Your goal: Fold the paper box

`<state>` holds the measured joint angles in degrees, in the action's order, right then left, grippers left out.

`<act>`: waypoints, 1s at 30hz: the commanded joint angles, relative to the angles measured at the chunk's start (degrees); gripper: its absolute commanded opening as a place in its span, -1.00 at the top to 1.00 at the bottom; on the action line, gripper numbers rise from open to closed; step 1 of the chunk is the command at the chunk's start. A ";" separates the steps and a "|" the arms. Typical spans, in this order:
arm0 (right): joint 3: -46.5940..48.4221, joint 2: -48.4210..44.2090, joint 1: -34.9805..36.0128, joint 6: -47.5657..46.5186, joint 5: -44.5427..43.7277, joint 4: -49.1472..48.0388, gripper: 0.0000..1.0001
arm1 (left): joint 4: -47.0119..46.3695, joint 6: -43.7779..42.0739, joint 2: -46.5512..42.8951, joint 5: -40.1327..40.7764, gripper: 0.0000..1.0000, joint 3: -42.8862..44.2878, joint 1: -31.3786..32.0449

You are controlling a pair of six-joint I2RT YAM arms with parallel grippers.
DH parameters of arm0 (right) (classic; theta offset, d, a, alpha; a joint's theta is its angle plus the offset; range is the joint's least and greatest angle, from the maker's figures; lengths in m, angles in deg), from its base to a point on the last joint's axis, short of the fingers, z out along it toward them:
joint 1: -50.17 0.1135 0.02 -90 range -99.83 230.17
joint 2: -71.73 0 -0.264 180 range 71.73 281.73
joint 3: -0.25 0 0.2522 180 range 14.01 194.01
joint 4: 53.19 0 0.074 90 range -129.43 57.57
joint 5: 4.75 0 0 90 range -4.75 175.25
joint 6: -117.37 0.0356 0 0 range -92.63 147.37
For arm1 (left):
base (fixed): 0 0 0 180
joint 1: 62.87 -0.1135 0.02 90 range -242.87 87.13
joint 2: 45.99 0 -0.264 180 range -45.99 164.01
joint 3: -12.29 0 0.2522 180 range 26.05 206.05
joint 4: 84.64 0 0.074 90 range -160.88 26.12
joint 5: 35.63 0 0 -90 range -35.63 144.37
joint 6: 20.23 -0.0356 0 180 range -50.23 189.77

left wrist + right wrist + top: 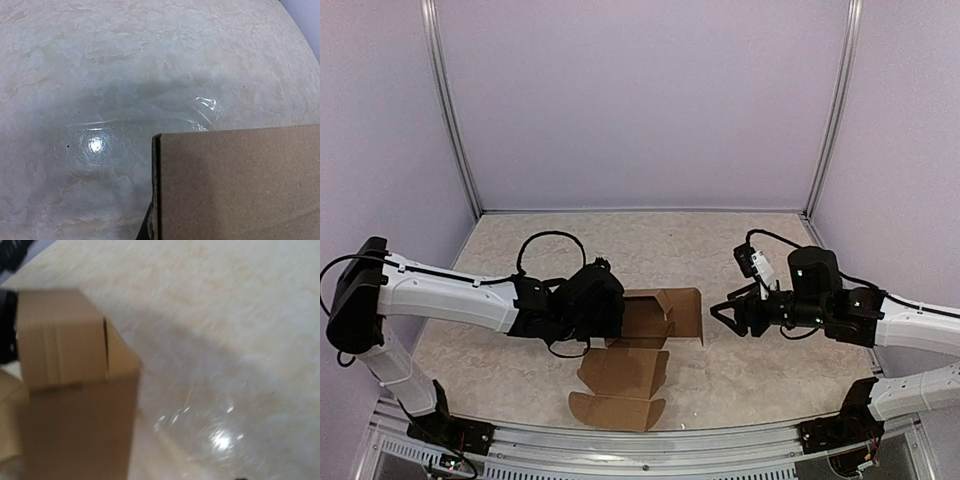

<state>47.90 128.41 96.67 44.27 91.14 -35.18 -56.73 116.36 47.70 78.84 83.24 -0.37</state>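
Observation:
The paper box (660,318) is brown cardboard in mid-table, partly folded. Its right wall stands up, and two flaps (620,385) lie flat toward the front edge. My left gripper (613,312) is at the box's left side. In the left wrist view a cardboard panel (235,185) fills the lower right, with a dark finger (145,229) pressed against its left edge, so the gripper seems shut on it. My right gripper (718,316) hovers open just right of the raised wall, not touching it. The right wrist view, blurred, shows the box (75,390) at the left.
The table top (720,240) is pale marbled. Lilac walls with metal posts (450,110) enclose the back and sides. A metal rail (650,445) runs along the near edge between the arm bases.

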 commanded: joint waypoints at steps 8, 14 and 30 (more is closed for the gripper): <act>-5.34 2.61 -0.85 5.09 18.30 -15.96 -0.06 | -1.93 -4.27 -5.68 -4.81 1.00 -1.51 -0.22; -5.73 3.30 -0.88 6.47 22.43 -20.21 0.10 | -4.36 -5.70 -7.39 -7.27 1.00 -2.08 0.29; -4.39 6.90 0.04 10.60 25.90 -27.22 0.21 | -2.02 -5.72 -8.14 -2.49 1.00 -0.42 1.97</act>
<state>43.09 134.55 96.28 53.95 117.32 -60.38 -60.05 111.26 40.64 73.51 81.80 0.63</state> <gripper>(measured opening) 0.384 0.016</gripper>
